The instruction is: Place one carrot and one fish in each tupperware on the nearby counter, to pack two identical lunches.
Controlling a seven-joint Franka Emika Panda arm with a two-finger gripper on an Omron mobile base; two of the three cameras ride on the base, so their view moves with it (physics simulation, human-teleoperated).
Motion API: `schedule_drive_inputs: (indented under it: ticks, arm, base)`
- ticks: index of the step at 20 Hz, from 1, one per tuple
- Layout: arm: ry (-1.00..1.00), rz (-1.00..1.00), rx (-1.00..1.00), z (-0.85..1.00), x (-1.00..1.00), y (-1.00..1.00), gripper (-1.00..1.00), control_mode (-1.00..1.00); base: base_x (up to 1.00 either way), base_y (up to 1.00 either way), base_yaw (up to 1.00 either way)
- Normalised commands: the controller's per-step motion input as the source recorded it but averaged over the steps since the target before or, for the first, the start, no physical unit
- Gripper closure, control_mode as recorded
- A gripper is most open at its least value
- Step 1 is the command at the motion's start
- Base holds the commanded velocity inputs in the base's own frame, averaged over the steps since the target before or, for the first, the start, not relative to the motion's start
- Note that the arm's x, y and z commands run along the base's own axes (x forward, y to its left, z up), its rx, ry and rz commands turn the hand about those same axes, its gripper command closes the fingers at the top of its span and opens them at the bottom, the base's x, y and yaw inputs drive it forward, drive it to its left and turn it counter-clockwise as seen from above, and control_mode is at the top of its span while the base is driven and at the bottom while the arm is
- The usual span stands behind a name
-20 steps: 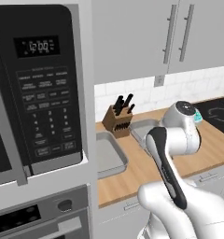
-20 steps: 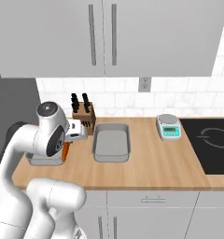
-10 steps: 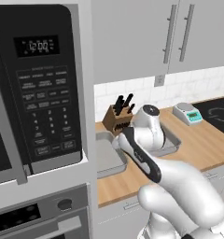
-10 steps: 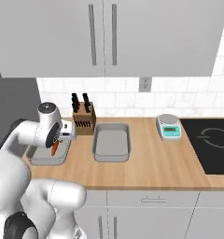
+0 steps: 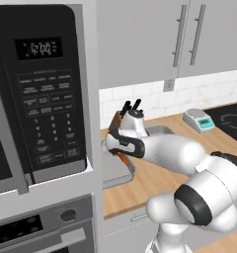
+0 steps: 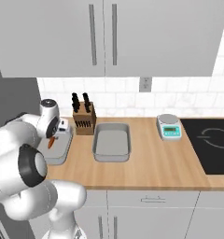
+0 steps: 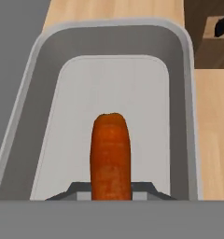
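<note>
Having swung left from beside the knife block (image 6: 83, 120), the gripper (image 6: 51, 143), clamped on a carrot (image 7: 110, 156), now hangs over the leftmost tupperware (image 7: 181, 116), ready for release.

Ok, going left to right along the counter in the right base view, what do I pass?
Left tupperware with the carrot over it → knife block → right tupperware → kitchen scale → stovetop.

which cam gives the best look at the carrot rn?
Hand view: the carrot stands large and unblocked, held in the gripper above the left tupperware. Left base view shows an orange sliver beneath the hand; right base view a small streak.
</note>
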Motion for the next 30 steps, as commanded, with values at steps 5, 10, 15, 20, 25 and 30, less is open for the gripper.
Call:
schedule_drive_inputs:
  ticks: [5,10,15,20,25,30]
  arm:
    - [0.0,0.0,0.0,-0.44,0.33,0.0,1.0,-1.0]
    - [-0.01,0.0,0.0,-0.48,0.25,0.0,1.0,-1.0]
    - [-0.16,0.0,0.0,-0.1,0.14,0.08,-1.0,-1.0]
    - [-0.17,0.0,0.0,0.16,0.06,0.1,-1.0,-1.0]
    - [-0.04,-0.05,0.02,0.65,-0.19,-0.37,-1.0,-1.0]
    - [-0.02,-0.08,0.06,0.85,-0.62,-0.85,-1.0,-1.0]
  base:
    - [0.0,0.0,0.0]
    - [0.0,0.0,0.0]
    - [0.0,0.0,0.0]
    - [0.0,0.0,0.0]
    - [0.0,0.0,0.0]
    - [0.0,0.0,0.0]
